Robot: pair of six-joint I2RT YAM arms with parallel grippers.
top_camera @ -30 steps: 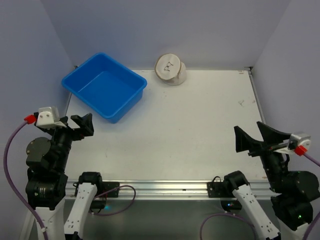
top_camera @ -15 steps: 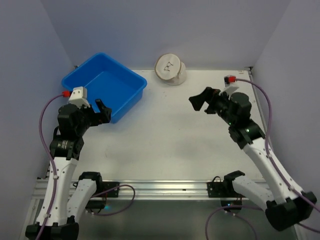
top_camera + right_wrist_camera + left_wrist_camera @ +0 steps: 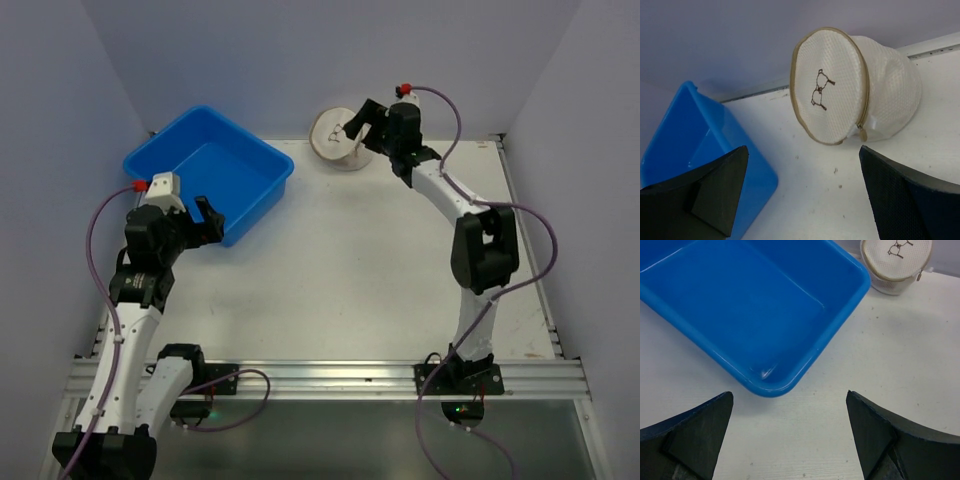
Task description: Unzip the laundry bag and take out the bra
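Worktop (image 3: 400,260) and blue tub (image 3: 205,175) at its far-left corner are unchanged; the laundry bag (image 3: 827,85) is left propped on edge at mid far edge, zip shut. The right pincer (image 3: 802,150), parked at the near-right corner a second ago, has been swung out just beside the bag, spread apart and empty, so approach is judged nearly done. The left pincer (image 3: 790,395), likewise apart, has been lowered to the tub's near rim; the zip pull (image 3: 862,133) is not yet gripped.

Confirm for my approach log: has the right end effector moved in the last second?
Yes. The right end effector went from the table's near right edge to the far side, beside the laundry bag.
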